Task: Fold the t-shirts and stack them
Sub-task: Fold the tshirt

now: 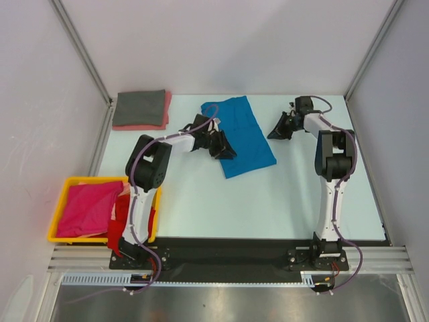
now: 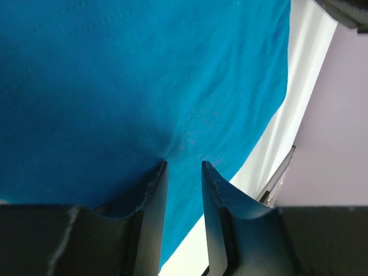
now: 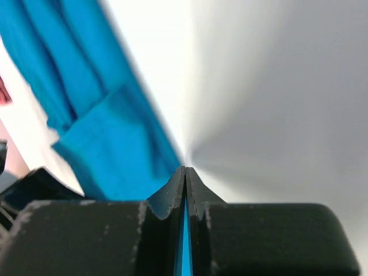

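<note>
**Blue shirt out, a hand each side**

On the worktop the blue t-shirt lies spread toward the far edge, mid-width. The grey t-shirt sits folded on the salmon pink t-shirt in the far left corner. My left hand, fingers slightly spread, touches the blue cloth's left side. My right hand, fingers pressed together, sits near its right edge.
</note>
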Controlling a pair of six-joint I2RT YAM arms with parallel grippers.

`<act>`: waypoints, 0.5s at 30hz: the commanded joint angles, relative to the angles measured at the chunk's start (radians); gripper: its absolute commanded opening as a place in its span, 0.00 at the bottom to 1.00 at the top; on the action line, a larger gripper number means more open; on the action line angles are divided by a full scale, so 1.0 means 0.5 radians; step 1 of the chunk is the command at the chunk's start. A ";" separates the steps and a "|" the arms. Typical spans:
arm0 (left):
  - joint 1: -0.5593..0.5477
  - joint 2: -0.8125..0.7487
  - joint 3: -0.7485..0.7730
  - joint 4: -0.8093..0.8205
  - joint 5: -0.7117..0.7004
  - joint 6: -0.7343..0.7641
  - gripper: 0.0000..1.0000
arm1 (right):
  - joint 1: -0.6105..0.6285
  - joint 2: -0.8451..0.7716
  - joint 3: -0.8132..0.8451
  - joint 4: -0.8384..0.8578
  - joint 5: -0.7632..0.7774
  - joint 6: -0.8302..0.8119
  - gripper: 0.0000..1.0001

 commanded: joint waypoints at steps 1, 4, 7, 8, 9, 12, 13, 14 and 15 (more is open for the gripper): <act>0.016 -0.074 0.077 -0.082 -0.069 0.146 0.36 | -0.130 0.097 0.139 0.063 -0.094 0.013 0.06; 0.016 -0.211 0.145 -0.260 -0.094 0.275 0.37 | -0.185 -0.028 0.082 0.038 -0.119 0.000 0.06; 0.013 -0.347 0.129 -0.319 -0.033 0.300 0.42 | -0.179 -0.271 -0.078 0.026 -0.204 -0.021 0.07; 0.010 -0.368 0.108 -0.298 -0.008 0.273 0.42 | -0.164 -0.335 -0.133 0.050 -0.265 0.009 0.07; 0.003 -0.393 0.035 -0.255 0.031 0.230 0.42 | -0.146 -0.396 -0.249 0.126 -0.296 0.037 0.07; -0.039 -0.439 -0.149 0.018 0.170 0.022 0.41 | -0.002 -0.556 -0.400 0.228 -0.446 0.129 0.08; -0.058 -0.427 -0.189 0.088 0.194 -0.040 0.41 | 0.081 -0.578 -0.428 0.232 -0.523 0.129 0.08; -0.061 -0.418 -0.226 0.110 0.203 -0.065 0.38 | 0.115 -0.575 -0.452 0.222 -0.548 0.132 0.08; -0.061 -0.417 -0.315 0.128 0.207 -0.089 0.37 | 0.152 -0.578 -0.483 0.231 -0.563 0.153 0.08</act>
